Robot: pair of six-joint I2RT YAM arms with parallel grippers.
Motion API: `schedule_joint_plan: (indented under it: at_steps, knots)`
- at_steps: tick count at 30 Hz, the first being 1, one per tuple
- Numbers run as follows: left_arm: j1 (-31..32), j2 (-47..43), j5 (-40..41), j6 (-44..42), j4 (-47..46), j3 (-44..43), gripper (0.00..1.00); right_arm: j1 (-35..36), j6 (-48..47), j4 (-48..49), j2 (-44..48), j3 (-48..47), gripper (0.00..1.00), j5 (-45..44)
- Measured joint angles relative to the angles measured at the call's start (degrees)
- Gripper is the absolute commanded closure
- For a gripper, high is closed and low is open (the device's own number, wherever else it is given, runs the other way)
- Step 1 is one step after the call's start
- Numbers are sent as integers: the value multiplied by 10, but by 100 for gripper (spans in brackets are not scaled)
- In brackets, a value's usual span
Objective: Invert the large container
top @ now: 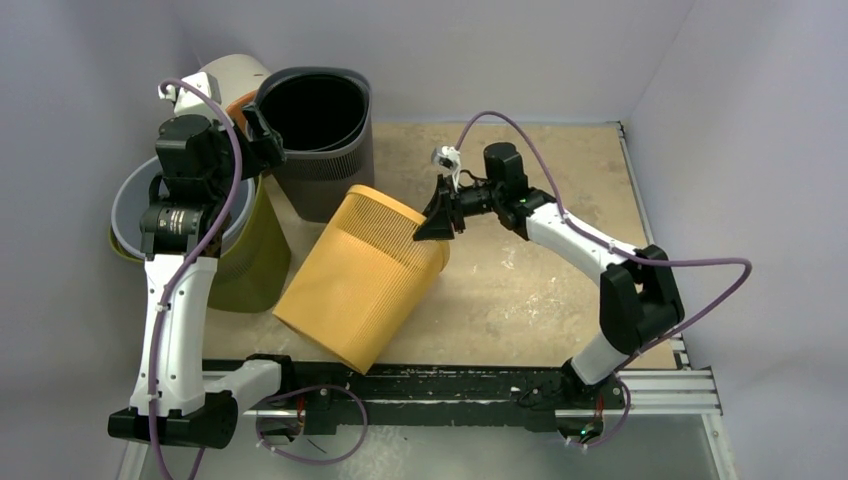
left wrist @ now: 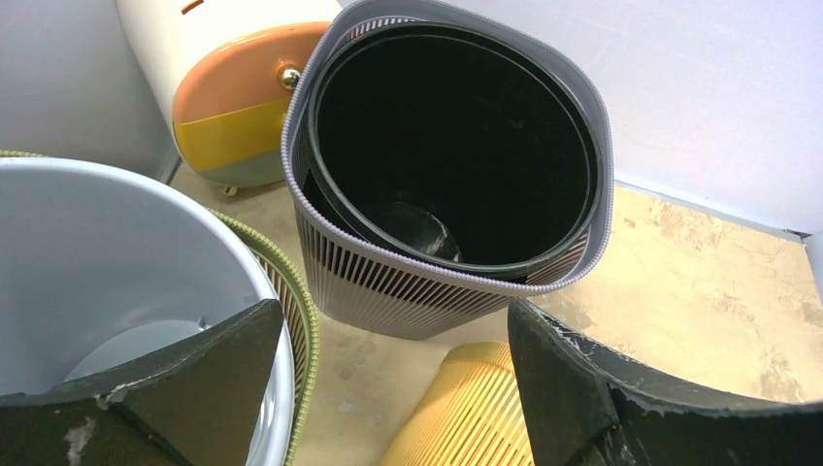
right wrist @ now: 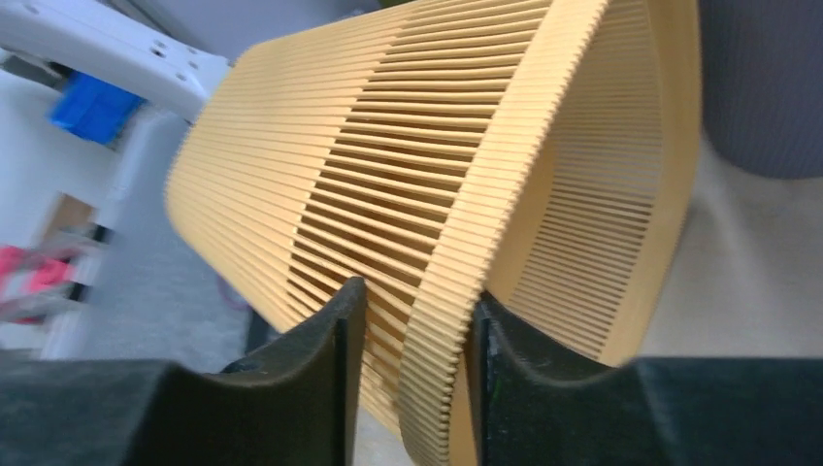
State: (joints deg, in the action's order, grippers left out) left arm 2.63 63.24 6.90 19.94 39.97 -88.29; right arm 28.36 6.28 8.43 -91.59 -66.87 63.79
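Note:
The large yellow ribbed container (top: 360, 275) lies tilted on its side in the middle of the table, its open mouth towards the far right and its base near the front rail. My right gripper (top: 437, 225) is closing on its rim (right wrist: 442, 291), with one finger outside the wall and one inside the mouth. The container fills the right wrist view (right wrist: 388, 146). My left gripper (top: 258, 135) is open and empty, hovering at the back left, above the gap between the bins. A corner of the yellow container shows below it (left wrist: 476, 417).
A dark grey ribbed bin (top: 330, 170) with a black liner (left wrist: 456, 165) stands upright at the back. A pale grey bucket (top: 135, 205) sits inside an olive ribbed bin (top: 255, 265) at the left. A white and orange vessel (left wrist: 243, 107) stands in the back-left corner.

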Motion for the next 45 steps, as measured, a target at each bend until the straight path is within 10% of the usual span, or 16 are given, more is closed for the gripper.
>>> schedule_joint_plan:
  at_steps: [3, 10, 18, 23, 45]
  knots:
    - [0, -1, 0, 0, 0, 0, 17, 7, 28, 4, -11, 0, 100, 18]
    - [0, -2, -1, 0, 0, 0, 17, 15, 119, 61, -13, 16, 100, 76]
    - [0, 14, -1, 3, 15, -47, 17, 14, 559, 585, -35, 126, 100, 118]
    - [0, 23, -1, 6, 17, -82, 17, 11, 741, 728, -116, 90, 100, 90]
    - [0, 67, -3, 12, 40, -151, 17, 57, 844, 812, -198, -59, 100, 36]
